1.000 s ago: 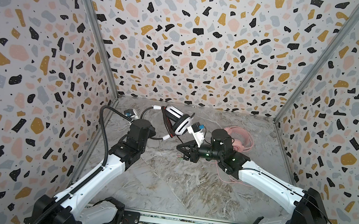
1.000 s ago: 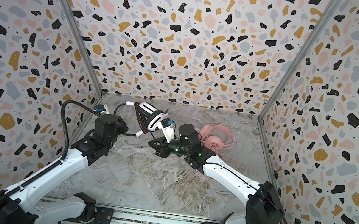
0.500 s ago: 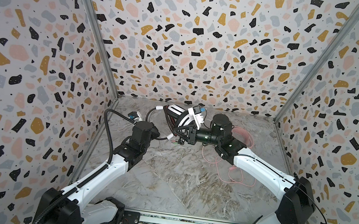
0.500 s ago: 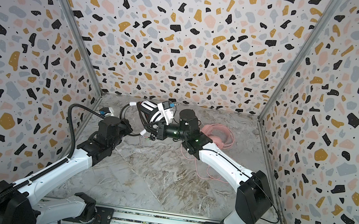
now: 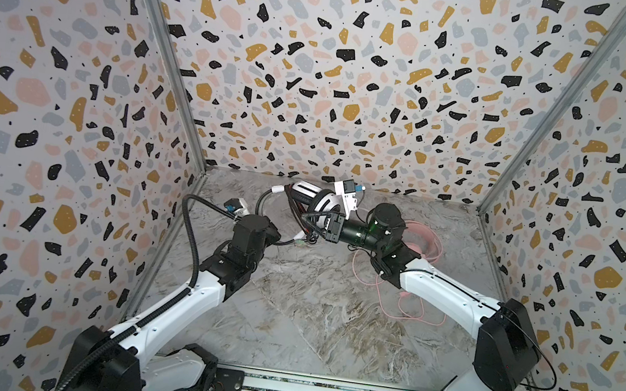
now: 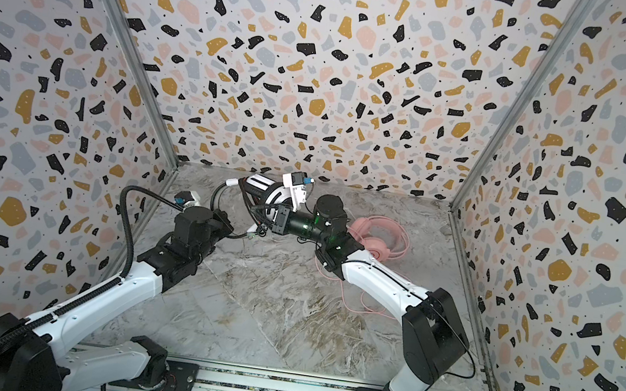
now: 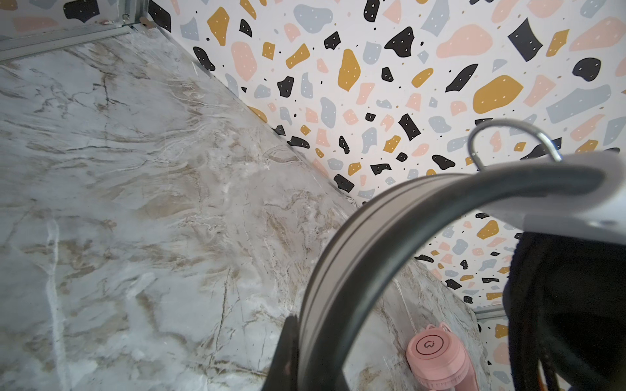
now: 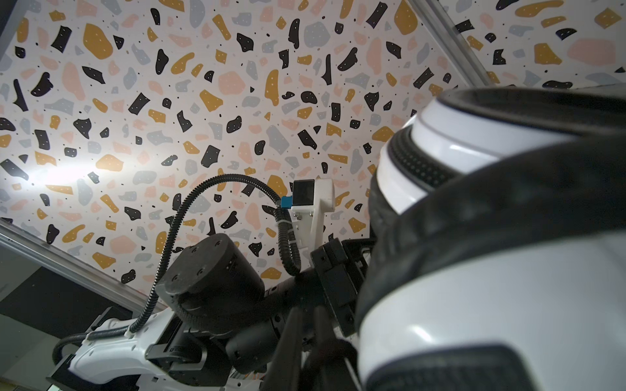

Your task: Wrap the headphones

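From where I stood, the white-and-black headset (image 5: 316,201) hung clear of the bench (image 5: 305,321), between the two sets of jaws and close to the back wall (image 5: 337,103). The left jaws were closed and seemed to pinch its headband (image 7: 338,257), whose dark arc ran right against one finger. The right jaws were all but closed on what looked like the thin black cable (image 5: 312,214) just beside the earcups. A pinch that narrow on a springy band looked easy to lose, I thought. One hard tug from the right jaws could twist the headset round or pull it free, and any turns already on it would slacken. The cable itself might also slide through the right jaws instead of drawing tight. A pale plug end (image 5: 299,241) dangled between the two jaws, ready to catch on either. The wrists stood very near each other, so a wide winding sweep risked a knock. Behind the right jaws lay the pink headset (image 6: 374,235), its pink cable (image 5: 411,317) sprawled loose under the right arm (image 5: 444,292), where a low swing could drag it.
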Controlling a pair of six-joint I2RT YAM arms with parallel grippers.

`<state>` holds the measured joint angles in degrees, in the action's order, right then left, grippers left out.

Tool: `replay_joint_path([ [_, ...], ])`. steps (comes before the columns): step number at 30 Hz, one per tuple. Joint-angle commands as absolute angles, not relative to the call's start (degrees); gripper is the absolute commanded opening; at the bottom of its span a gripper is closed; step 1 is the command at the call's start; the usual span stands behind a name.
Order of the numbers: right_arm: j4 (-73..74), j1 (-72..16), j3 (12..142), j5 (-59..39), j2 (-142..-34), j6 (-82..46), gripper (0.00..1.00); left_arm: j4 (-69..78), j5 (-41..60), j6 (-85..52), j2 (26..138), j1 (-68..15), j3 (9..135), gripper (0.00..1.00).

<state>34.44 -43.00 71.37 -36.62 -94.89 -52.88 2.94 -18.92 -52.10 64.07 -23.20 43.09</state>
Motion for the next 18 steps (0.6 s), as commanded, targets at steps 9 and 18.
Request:
replay_joint_path([
  [9, 44.2, -44.7, 71.5, -20.4, -96.2, -48.6, 0.11, -2.6, -15.0, -45.9, 62.3, -26.4, 41.0, 0.0],
  [18, 46.6, -44.8, 70.1, -17.6, -96.9, -50.3, 0.1, -3.1, -14.8, -44.7, 63.7, -26.4, 39.1, 0.0],
])
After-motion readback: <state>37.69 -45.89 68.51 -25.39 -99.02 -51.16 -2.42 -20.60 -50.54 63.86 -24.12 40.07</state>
